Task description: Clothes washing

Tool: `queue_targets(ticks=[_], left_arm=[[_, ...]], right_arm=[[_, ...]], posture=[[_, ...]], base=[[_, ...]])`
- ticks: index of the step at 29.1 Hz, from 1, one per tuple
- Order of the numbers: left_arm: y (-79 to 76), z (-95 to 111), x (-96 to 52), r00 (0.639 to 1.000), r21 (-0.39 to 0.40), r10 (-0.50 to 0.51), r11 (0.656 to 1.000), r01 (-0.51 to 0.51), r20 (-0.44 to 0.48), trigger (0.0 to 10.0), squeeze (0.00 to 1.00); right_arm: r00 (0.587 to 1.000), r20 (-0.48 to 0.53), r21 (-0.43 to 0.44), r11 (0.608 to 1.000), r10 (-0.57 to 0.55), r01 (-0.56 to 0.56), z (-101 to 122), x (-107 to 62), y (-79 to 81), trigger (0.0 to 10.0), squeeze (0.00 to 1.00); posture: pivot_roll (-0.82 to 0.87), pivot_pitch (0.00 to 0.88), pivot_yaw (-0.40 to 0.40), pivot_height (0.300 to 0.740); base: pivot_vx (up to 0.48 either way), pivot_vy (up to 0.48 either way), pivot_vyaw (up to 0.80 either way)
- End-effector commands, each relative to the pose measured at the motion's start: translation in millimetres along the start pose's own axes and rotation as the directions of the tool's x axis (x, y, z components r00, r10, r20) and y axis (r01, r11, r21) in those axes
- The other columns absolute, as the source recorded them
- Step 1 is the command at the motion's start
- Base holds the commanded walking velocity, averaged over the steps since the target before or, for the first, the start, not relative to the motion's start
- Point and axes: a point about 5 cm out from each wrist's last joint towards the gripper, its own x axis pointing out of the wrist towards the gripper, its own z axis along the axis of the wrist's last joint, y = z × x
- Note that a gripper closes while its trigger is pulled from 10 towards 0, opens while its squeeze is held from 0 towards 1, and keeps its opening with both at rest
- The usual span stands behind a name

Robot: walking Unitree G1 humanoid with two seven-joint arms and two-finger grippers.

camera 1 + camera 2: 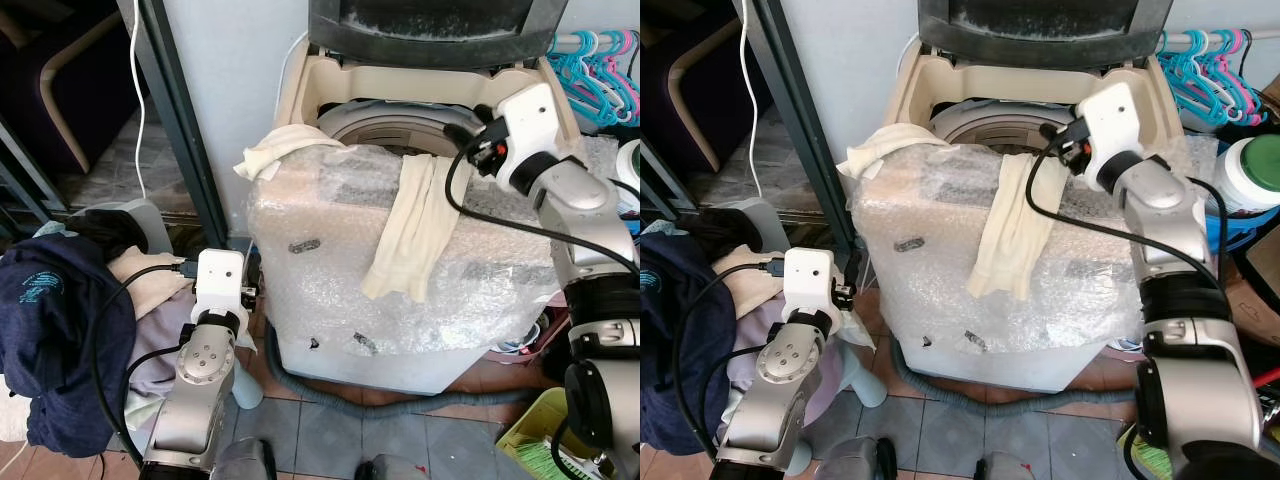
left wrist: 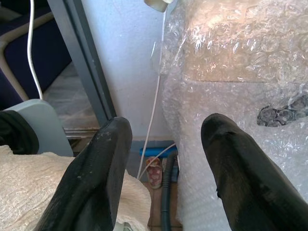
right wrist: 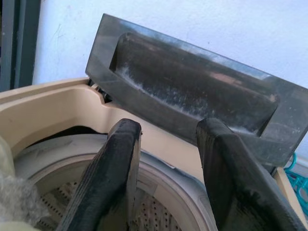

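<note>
A top-loading washing machine (image 1: 400, 300), wrapped in bubble wrap, stands in front of me with its dark lid (image 3: 192, 101) raised. A cream cloth (image 1: 410, 230) hangs over the machine's front edge. A second cream cloth (image 1: 285, 150) lies on its left corner. My right gripper (image 3: 169, 127) is open and holds nothing, just above the perforated drum (image 3: 159, 211). My left gripper (image 2: 168, 125) is open low beside the machine's left side, over a cream knit garment (image 2: 33, 192). A navy garment (image 1: 60, 330) tops the clothes pile at my left.
A dark metal post (image 1: 180, 120) and a white cable (image 1: 138, 80) stand left of the machine. A grey hose (image 1: 380, 405) runs along the tiled floor. Turquoise and pink hangers (image 1: 595, 70), a green-lidded jar (image 1: 1255, 175) and a yellow basket (image 1: 530, 430) are at right.
</note>
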Motion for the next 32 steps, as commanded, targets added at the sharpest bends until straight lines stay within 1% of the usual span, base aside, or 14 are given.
queue_targets(ticks=[1, 3, 4, 6, 7, 8, 9, 10, 17, 19, 25, 26, 27, 32], left_arm=[[-0.3, 1, 1.6, 1.000, -0.001, 0.006, 1.000, -0.006, 0.005, 10.0, 0.00], [-0.4, 1, 1.7, 1.000, -0.002, 0.006, 1.000, -0.006, 0.005, 10.0, 0.00], [-0.5, 1, 1.8, 1.000, -0.003, 0.007, 1.000, -0.007, 0.004, 10.0, 0.00], [-0.5, 1, 1.9, 1.000, -0.003, 0.008, 1.000, -0.008, 0.005, 10.0, 0.00], [-0.4, 2, 2.0, 1.000, -0.003, 0.010, 1.000, -0.010, 0.005, 10.0, 0.00], [-0.2, 2, 1.9, 1.000, -0.003, 0.013, 1.000, -0.013, 0.005, 10.0, 0.00], [0.4, 1, 1.4, 1.000, -0.004, 0.018, 1.000, -0.018, 0.005, 10.0, 0.00], [0.6, 1, 1.0, 1.000, -0.005, 0.019, 1.000, -0.019, 0.004, 10.0, 0.00], [1.4, 1, 2.4, 1.000, 0.023, 0.003, 1.000, -0.003, 0.018, 10.0, 0.00], [1.2, 4, 4.7, 0.998, 0.038, 0.035, 0.999, -0.037, 0.043, 10.0, 0.00], [2.2, 4, 7.8, 0.998, 0.030, 0.048, 0.998, -0.049, 0.032, 10.0, 0.00], [1.5, 4, 8.5, 0.999, 0.031, 0.040, 0.999, -0.041, 0.035, 10.0, 0.00], [1.1, 4, 8.7, 0.999, 0.032, 0.037, 0.999, -0.038, 0.036, 10.0, 0.00], [0.9, 5, 9.2, 0.998, 0.035, 0.039, 0.999, -0.041, 0.040, 10.0, 0.00]], right_arm=[[0.998, 0.017, 0.012, 0.998, -0.055, 0.055, 2, 1.8, -7.5, 0.0, 0.00], [0.997, 0.018, -0.005, 0.997, -0.074, 0.074, 3, 3.9, -9.2, 0.0, 0.00], [0.998, 0.017, -0.011, 0.998, -0.068, 0.068, 4, 4.9, -8.1, 4.5, 0.00], [0.999, 0.017, -0.006, 0.999, -0.035, 0.035, 3, 4.9, -5.3, 4.5, 0.00], [1.000, 0.014, 0.001, 1.000, 0.022, -0.022, 2, 4.0, -1.4, 10.0, 0.00], [0.996, 0.009, 0.001, 0.996, 0.091, -0.091, 1, 1.6, 2.5, 10.0, 0.00], [0.975, -0.018, 0.027, 0.975, 0.221, -0.221, -5, -6.9, 7.2, 10.0, 0.63], [0.961, -0.026, 0.045, 0.961, 0.274, -0.273, -7, -12.8, 7.0, 10.0, 1.00], [0.920, -0.032, 0.168, 0.909, 0.391, -0.381, -5, -41.7, -12.3, 10.0, 1.00], [0.901, -0.016, 0.258, 0.873, 0.433, -0.415, -6, -55.9, -11.4, 10.0, 1.00], [0.855, -0.055, 0.324, 0.819, 0.515, -0.473, -19, -81.5, 1.8, 10.0, 1.00], [0.825, -0.043, 0.387, 0.771, 0.563, -0.506, -20, -87.7, 10.3, 10.0, 0.71], [0.802, -0.039, 0.411, 0.741, 0.596, -0.531, -20, -91.8, 15.7, 10.0, 0.00], [0.717, -0.064, 0.483, 0.651, 0.694, -0.586, -28, -109.3, 34.0, 10.0, 0.00]], posture=[[-0.04, 0.056, -0.007, 0.740], [-0.04, 0.057, -0.007, 0.740], [-0.04, 0.058, -0.007, 0.740], [-0.04, 0.058, -0.008, 0.740], [-0.04, 0.058, -0.009, 0.740], [-0.04, 0.059, -0.010, 0.740], [-0.04, 0.060, -0.011, 0.740], [-0.04, 0.060, -0.011, 0.740], [-0.06, 0.058, -0.004, 0.740], [-0.06, 0.057, 0.001, 0.740], [-0.07, 0.056, 0.014, 0.740], [-0.08, 0.056, 0.016, 0.740], [-0.07, 0.056, 0.017, 0.740], [-0.07, 0.057, 0.017, 0.740]], base=[[0.000, 0.000, 0.00], [0.000, 0.000, 0.00], [0.000, 0.000, 0.00], [0.000, 0.000, 0.00], [0.000, 0.000, 0.00], [0.000, 0.000, 0.00], [0.000, 0.000, 0.00], [0.000, 0.000, 0.00], [0.000, 0.000, 0.00], [0.000, 0.000, 0.00], [-0.137, -0.131, 0.00], [0.000, 0.000, 0.00], [0.000, 0.000, 0.00], [0.000, 0.000, 0.00]])
